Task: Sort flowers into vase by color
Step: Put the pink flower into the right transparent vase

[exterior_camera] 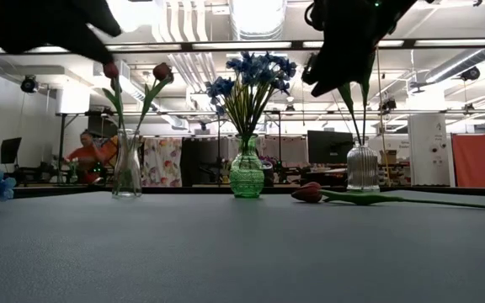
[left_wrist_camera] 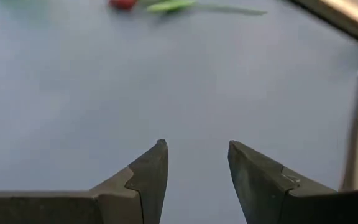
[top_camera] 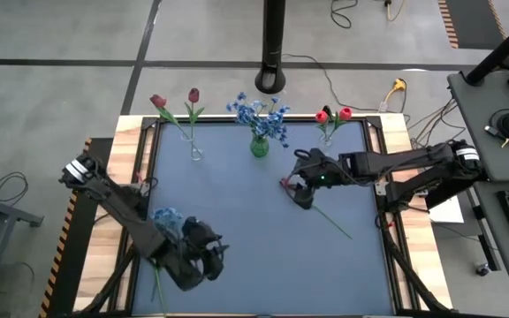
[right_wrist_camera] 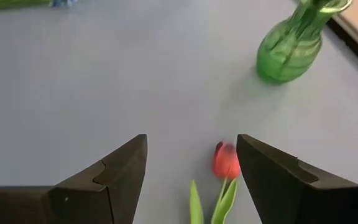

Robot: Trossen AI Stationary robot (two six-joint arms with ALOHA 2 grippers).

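Note:
A red tulip [top_camera: 287,184] lies flat on the table, its head [right_wrist_camera: 226,160] toward the green vase and its stem [top_camera: 334,223] running toward the near right. My right gripper [right_wrist_camera: 191,142] hovers open above the head, well clear of it in the low view [exterior_camera: 343,50]. A blue sprig [top_camera: 166,216] lies near the table's left edge, partly under my left arm. My left gripper [top_camera: 210,256] is open over bare table at the near left. Maroon tulips [top_camera: 193,94] stand in a clear vase [top_camera: 196,152], blue blossoms [top_camera: 259,113] in the green vase [top_camera: 259,146], and red tulips [top_camera: 334,115] in a ribbed clear vase [exterior_camera: 362,168].
The three vases stand in a row along the table's far edge. A raised black frame [top_camera: 122,141] borders the blue table top. A black pole base [top_camera: 272,81] stands beyond the far edge. A person [exterior_camera: 87,151] is far off in the room behind.

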